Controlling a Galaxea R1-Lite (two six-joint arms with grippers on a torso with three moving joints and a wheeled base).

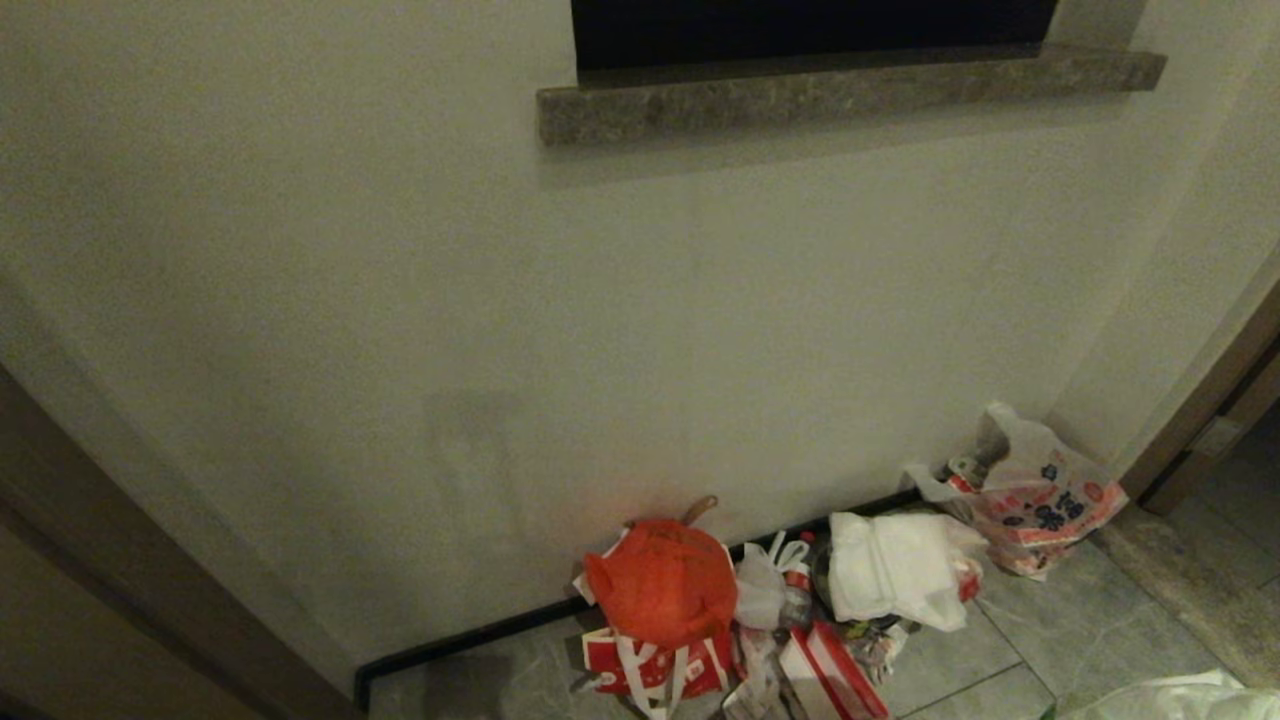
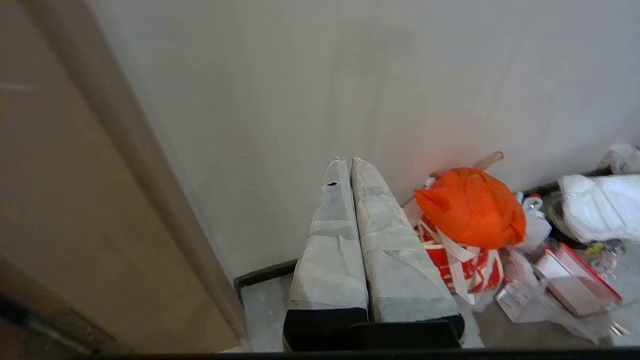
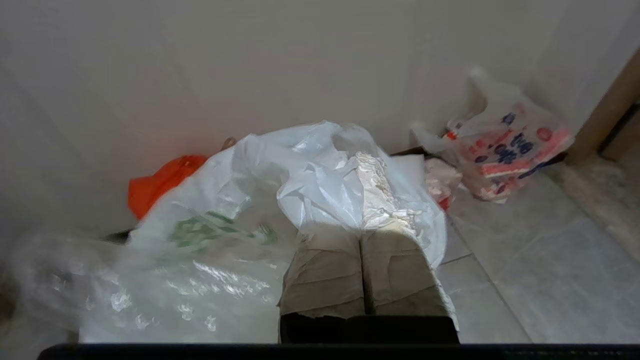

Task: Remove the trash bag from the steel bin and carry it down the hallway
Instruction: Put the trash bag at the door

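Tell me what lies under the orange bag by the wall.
Under the orange bag sits a red-and-white paper bag with white ribbon handles, on the grey floor tiles. What the orange bag holds, and the paper bag's top, are covered.

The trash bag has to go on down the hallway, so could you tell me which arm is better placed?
Right: its fingers are shut on the trash bag. The left gripper is shut on nothing.

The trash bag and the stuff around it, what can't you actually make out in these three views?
- Trash bag, right wrist view: contents veiled by crinkled plastic; its lower part is blurred and cut by the frame edge.
- Right end effector: fingertips buried in the bag's folds.
- Head view: only a corner of the bag shows.
- Steel bin: in no view.
- Printed bag: lettering too small.
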